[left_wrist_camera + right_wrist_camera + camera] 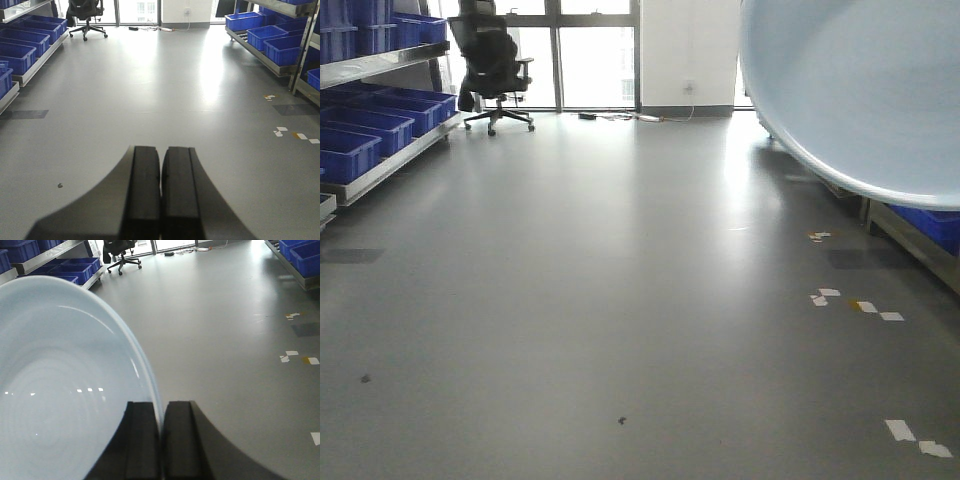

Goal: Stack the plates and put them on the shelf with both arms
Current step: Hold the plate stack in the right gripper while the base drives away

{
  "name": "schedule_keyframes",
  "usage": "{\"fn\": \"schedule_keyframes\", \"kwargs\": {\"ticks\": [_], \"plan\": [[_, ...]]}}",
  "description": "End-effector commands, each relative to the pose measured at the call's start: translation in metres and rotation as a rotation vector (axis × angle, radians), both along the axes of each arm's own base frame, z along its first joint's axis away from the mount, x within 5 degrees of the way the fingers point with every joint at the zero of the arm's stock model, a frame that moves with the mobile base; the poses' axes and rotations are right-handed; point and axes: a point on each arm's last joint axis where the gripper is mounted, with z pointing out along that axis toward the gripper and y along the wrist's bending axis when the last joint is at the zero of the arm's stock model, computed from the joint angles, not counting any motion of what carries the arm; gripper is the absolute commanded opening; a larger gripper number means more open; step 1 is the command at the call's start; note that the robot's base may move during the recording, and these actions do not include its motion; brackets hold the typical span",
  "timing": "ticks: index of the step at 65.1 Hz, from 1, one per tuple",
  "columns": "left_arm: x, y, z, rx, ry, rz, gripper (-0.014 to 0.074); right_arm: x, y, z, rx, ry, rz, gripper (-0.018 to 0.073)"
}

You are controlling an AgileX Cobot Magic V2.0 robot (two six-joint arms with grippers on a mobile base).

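Right wrist view: right gripper (161,412) pinching rim of pale blue plate (60,390); left gripper (161,157) pressed together, empty, above grey floor (150,90).

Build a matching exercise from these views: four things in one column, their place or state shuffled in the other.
1. left gripper
2. right gripper
3. office chair
4. blue bins

A. shut on the rim of the plate
B. on the side shelves
C. shut, holding nothing
D. near the far windows

Pairs: 1-C, 2-A, 3-D, 4-B
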Motion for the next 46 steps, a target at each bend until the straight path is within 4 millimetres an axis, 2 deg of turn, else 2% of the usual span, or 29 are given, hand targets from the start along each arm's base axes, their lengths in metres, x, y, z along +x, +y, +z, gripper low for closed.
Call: {"fn": "schedule_keyframes", "kwargs": {"ticks": [1,46], "plan": [[0.0010,0.0002,0.0172,-0.017,-0.107,0.004,0.0083,0.0020,-0.0033,0.0190,0.006,-0.123,-0.034,0.0048],[0.0010,0.0002,0.0172,-0.017,-0.107,0.004,0.0083,0.0020,-0.0033,0.0190,0.006,-0.123,-0.034,0.0048]]}}
